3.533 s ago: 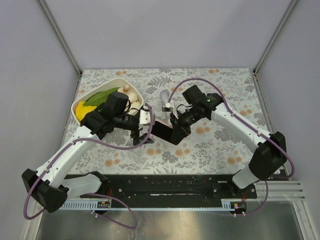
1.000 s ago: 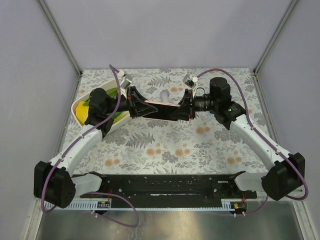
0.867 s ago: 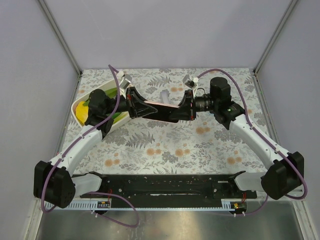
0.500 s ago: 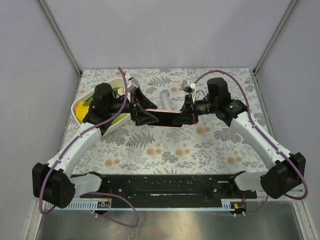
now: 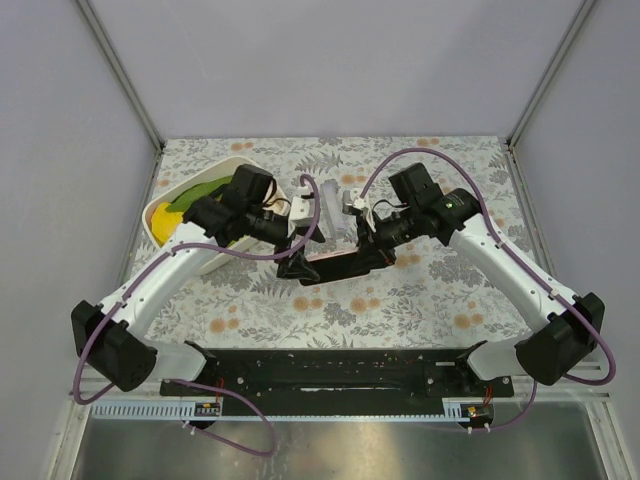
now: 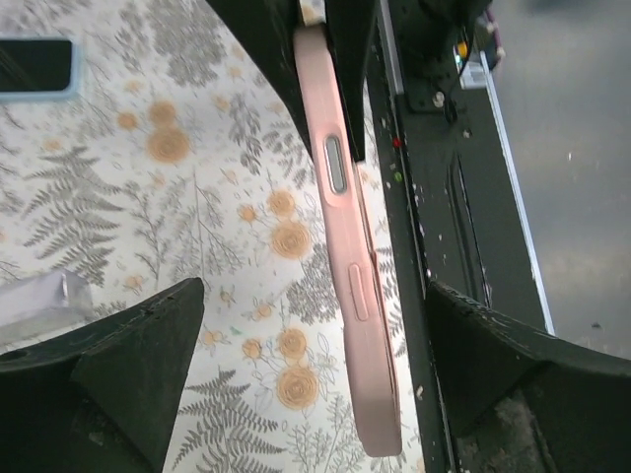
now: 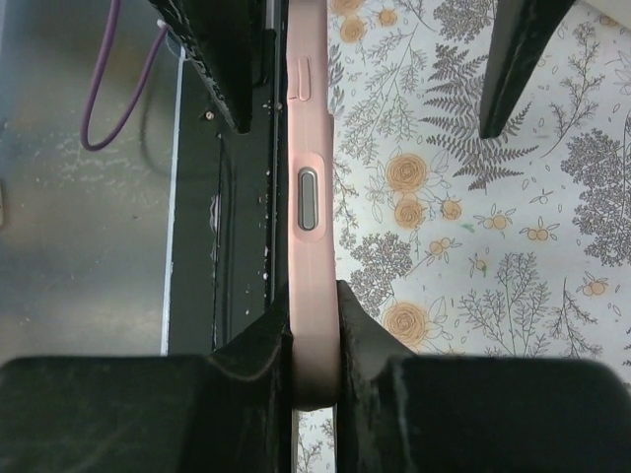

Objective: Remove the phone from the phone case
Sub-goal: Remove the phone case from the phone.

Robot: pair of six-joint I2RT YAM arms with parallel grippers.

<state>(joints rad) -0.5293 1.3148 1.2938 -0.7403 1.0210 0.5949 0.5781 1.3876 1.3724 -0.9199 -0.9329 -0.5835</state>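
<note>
The phone sits in a pink case [image 5: 335, 268], held on edge above the middle of the table between both grippers. My right gripper [image 5: 368, 250] is shut on one end of the case [image 7: 314, 246], with a finger [image 7: 360, 325] pressed on each side. My left gripper [image 5: 298, 268] is open. Its two fingers [image 6: 108, 374] stand wide apart on either side of the case's other end [image 6: 347, 256] and do not touch it. Only the case's side with its buttons shows in the wrist views. The phone itself is mostly hidden.
A white bowl [image 5: 160, 212] with yellow and green items stands at the back left. A second phone in a pale blue case [image 6: 35, 67] lies on the floral cloth. A clear object [image 6: 35, 301] lies near it. The black base rail [image 5: 330, 372] runs along the near edge.
Both arms have brought the cased phone down and a little toward the near side, over the middle of the table. The left jaws now stand wide apart around the case.
</note>
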